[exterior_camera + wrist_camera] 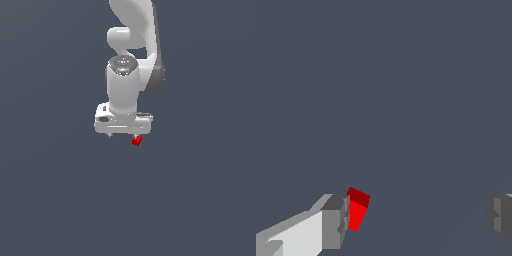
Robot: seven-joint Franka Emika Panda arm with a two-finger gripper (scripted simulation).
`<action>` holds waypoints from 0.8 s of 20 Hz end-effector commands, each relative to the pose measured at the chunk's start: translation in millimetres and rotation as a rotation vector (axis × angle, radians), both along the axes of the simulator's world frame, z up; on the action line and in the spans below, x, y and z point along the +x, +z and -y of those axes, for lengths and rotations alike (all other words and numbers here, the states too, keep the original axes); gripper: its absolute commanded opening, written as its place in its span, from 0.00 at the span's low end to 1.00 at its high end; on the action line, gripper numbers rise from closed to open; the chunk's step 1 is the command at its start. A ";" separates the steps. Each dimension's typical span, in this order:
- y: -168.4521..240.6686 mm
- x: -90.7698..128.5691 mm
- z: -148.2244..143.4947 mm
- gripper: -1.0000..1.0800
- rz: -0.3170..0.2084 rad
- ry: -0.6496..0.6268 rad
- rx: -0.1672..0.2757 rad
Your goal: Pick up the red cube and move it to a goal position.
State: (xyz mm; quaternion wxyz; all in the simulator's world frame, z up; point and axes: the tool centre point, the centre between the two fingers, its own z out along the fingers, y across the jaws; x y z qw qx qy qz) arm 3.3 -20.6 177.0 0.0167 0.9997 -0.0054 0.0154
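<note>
The tool [123,136] hangs low under the white arm [131,45] with its jaws spread wide, holding nothing; in the wrist view one finger [335,221] and the other finger [500,214] stand well apart, with a broad gap of plain grey bench [406,90] between them. The cube [137,141] is not centred in that gap: it sits right against the inner face of one finger, touching it or just beside it, and looks tilted rather than square to the pad, with a darker top face and a brighter side showing. In the exterior view the cube shows just below the finger on that view's right. My reading is that the step in hand is the grasp, and that closing from here would be lopsided, since one pad meets the cube at once while the other has the whole gap to cross, which could push or spin the cube. To do it well, shift the tool sideways so the cube lies midway between the fingers, turn the wrist until the pads face two flat sides, check the tips are low enough beside the cube, then close slowly. No goal marker is visible
</note>
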 end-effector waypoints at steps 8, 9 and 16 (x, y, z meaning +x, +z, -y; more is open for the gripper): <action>-10.6 -6.8 -2.9 0.96 -0.002 -0.030 0.002; -13.8 -8.9 -3.8 0.96 -0.002 -0.039 0.003; -48.1 -30.2 -15.1 0.96 -0.007 -0.135 0.011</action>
